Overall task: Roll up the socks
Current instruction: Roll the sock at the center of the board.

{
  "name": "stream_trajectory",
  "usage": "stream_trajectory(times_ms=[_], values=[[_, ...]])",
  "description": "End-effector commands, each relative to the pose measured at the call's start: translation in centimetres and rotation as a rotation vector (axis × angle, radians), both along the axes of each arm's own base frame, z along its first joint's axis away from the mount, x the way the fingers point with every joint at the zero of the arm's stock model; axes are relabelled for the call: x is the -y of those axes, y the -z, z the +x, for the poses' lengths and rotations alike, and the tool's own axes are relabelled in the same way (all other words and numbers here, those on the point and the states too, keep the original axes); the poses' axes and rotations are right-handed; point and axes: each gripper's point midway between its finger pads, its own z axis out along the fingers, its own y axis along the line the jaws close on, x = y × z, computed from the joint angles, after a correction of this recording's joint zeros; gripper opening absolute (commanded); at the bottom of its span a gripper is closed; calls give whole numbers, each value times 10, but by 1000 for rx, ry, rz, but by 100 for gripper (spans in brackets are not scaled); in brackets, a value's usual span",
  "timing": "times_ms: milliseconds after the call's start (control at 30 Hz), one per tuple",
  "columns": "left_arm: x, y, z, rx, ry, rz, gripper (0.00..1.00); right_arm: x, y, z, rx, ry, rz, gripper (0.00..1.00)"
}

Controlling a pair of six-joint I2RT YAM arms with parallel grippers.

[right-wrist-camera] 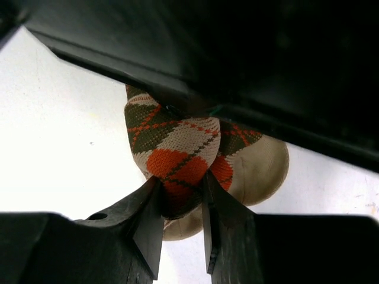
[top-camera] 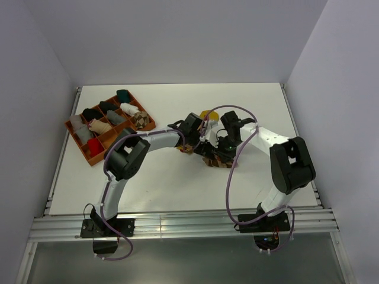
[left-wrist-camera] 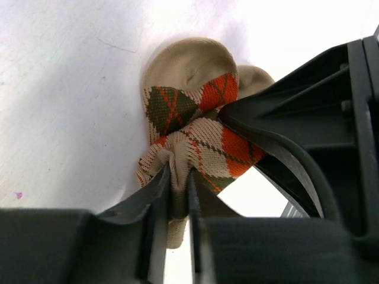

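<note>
Near the middle of the white table, well apart from its edges and from the orange tray of sock bundles at the left rear, the orange-brown-cream argyle sock lies bunched, with open tabletop in front and a mustard sock just behind the wrists. The left arm and right arm bend inward, elbows raised, and meet over it. The left gripper pinches a fold of knit between nearly touching fingers, and the right gripper clamps an orange diamond from the opposite side.
</note>
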Motion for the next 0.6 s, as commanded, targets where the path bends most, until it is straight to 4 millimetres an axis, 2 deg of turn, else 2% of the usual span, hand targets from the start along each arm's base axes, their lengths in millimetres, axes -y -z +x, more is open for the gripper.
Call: stream_trajectory(times_ms=[0, 67, 167, 267, 300, 333, 367, 500, 533, 567], values=[[20, -3, -36, 56, 78, -13, 23, 12, 29, -30, -170, 51, -103, 18], [16, -2, -33, 78, 47, -18, 31, 11, 28, -32, -200, 66, -87, 18], [10, -21, -16, 154, -55, -47, 36, 13, 29, -32, -227, 93, -80, 17], [1, -27, 0, 222, -156, -60, 41, 12, 28, -32, -254, 107, -71, 17], [-1, -40, 4, 241, -187, -84, 41, 13, 28, -33, -267, 113, -74, 17], [-8, -36, 8, 255, -223, -69, 44, 14, 27, -31, -269, 120, -71, 17], [-8, -49, 12, 283, -241, -101, 45, 14, 28, -31, -283, 126, -72, 17], [-19, -62, 23, 329, -339, -121, 46, 17, 26, -28, -311, 145, -69, 16], [-26, -58, 24, 332, -362, -113, 46, 19, 27, -28, -322, 154, -68, 17], [-28, -71, 28, 359, -394, -143, 46, 19, 27, -28, -330, 159, -64, 16]])
